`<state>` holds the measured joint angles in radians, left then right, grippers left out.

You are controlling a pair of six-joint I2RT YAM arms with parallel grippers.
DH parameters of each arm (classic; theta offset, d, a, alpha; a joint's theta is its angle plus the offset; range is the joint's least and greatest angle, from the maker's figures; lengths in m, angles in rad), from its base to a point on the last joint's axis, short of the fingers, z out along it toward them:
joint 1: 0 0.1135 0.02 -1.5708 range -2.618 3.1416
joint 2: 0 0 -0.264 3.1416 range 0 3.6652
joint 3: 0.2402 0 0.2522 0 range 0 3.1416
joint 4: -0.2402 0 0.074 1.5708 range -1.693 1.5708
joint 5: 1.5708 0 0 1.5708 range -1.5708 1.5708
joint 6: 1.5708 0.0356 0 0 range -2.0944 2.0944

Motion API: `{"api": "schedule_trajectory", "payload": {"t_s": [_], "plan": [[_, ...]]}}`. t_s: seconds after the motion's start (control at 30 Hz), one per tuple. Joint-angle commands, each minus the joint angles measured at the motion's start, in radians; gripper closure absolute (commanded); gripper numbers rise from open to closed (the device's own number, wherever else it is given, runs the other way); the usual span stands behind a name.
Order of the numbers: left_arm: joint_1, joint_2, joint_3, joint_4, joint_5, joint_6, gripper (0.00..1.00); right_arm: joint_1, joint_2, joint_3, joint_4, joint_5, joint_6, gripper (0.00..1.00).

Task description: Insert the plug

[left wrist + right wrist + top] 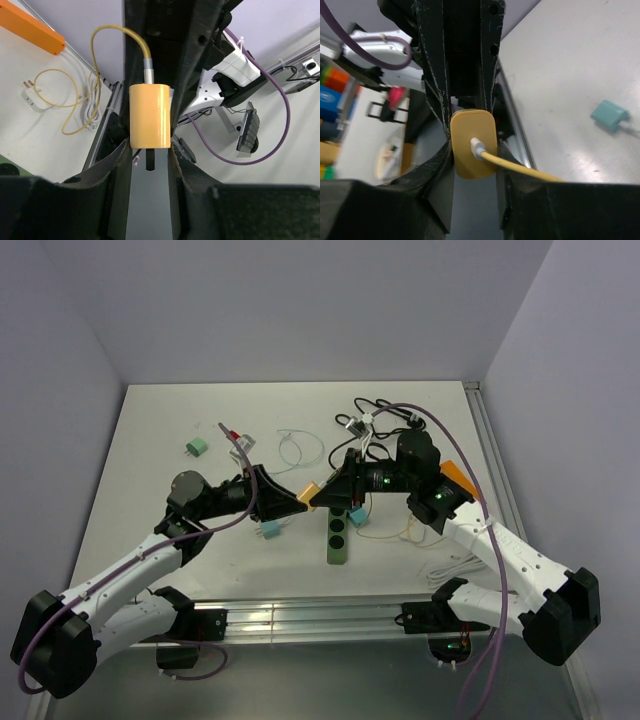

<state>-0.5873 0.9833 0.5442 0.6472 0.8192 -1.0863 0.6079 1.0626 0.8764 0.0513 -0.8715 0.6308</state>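
Note:
An orange-yellow plug (310, 493) hangs in the air over the middle of the table, between both grippers. In the left wrist view the plug (150, 116) stands upright with its black prong toward the camera, and my left gripper (149, 148) pinches its lower end. The right wrist view shows the plug's (466, 161) cable end, with a yellow cable (520, 170) leaving it, and my right gripper (474, 154) presses on both its sides. A green power strip (337, 532) lies flat just below and right of the plug in the top view.
Teal adapters lie at the back left (196, 448) and by the left gripper (268, 531). A white cable loop (295, 448) and a tangle of black cables (375, 415) sit behind the grippers. An orange block (458, 480) lies right of them. A white plug (30, 95) lies beside a loose yellow cable loop.

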Motion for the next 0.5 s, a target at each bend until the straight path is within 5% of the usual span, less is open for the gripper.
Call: {"api": "schedule_trajectory", "payload": {"t_s": [0.0,0.07,0.13,0.17,0.2,0.23,0.27,0.47], "plan": [[0.003,0.008,0.008,0.034,0.026,0.014,1.0,-0.007,0.025,0.007,0.102,-0.069,0.035,0.72],[0.003,0.011,0.016,-0.009,0.012,0.04,1.0,-0.007,0.033,0.012,0.104,-0.069,0.04,0.96],[0.006,0.005,0.055,-0.184,-0.081,0.087,0.97,-0.005,0.027,0.022,0.038,-0.003,0.009,1.0],[0.012,-0.008,0.075,-0.269,-0.145,0.135,0.65,-0.005,0.016,0.026,0.013,0.032,-0.014,1.0],[0.02,-0.053,0.085,-0.352,-0.229,0.161,0.49,-0.004,0.008,0.029,-0.011,0.134,-0.02,1.0],[0.02,-0.079,0.086,-0.413,-0.409,0.173,0.17,-0.002,-0.001,0.032,-0.045,0.194,-0.026,1.0],[0.02,-0.107,0.08,-0.49,-0.472,0.184,0.01,0.001,-0.018,0.03,-0.074,0.254,-0.026,1.0],[0.02,-0.182,0.126,-0.74,-0.786,0.204,0.01,0.055,0.029,0.064,-0.212,0.829,0.029,1.0]]}}
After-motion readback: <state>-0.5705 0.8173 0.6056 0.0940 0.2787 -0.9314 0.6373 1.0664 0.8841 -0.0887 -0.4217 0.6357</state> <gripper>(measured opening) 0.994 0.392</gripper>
